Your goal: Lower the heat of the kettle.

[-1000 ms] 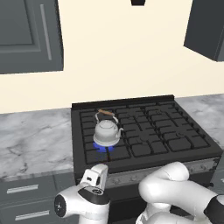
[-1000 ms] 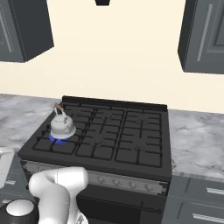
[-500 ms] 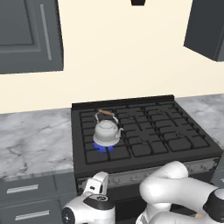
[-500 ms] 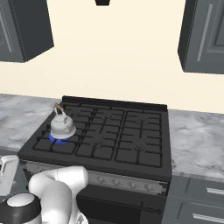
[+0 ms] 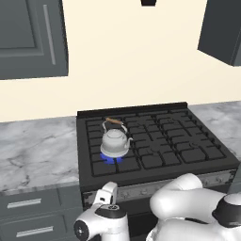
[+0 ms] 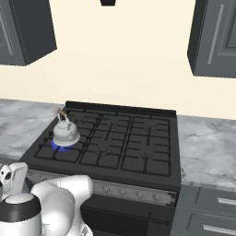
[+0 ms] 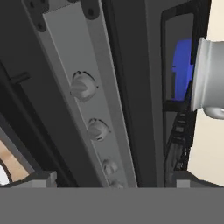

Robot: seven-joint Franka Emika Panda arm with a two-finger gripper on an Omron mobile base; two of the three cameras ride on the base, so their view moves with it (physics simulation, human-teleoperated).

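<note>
From the left, the kettle (image 5: 115, 142) sat on the stove's (image 5: 188, 164) near-left burner over a blue flame (image 5: 109, 159). From the right, likewise. At the hand, the claw stood open facing the knobs (image 7: 83, 85); reaching seemed underway, gripping the correct knob next.

Arm folded low; gripper (image 7: 109, 183) apparently spread wide, holding nothing.
</note>
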